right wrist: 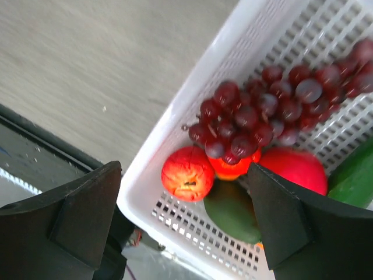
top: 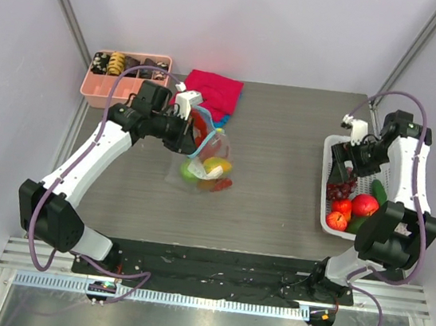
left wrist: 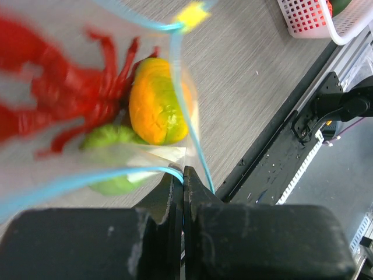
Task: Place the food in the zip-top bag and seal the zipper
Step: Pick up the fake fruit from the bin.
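Bare table (top: 281, 171) lies open between zip-top bag (top: 186, 176) and basket (top: 322, 185) (grapes (top: 342, 187) crowd it)

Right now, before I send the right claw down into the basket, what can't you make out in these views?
- Top view: the right arm covers much of the basket.
- Left wrist view: lobster blurred, cut by the left edge.
- Top view: pink tray contents too small to name.
- Right wrist view: green fruit half buried, kind unclear.
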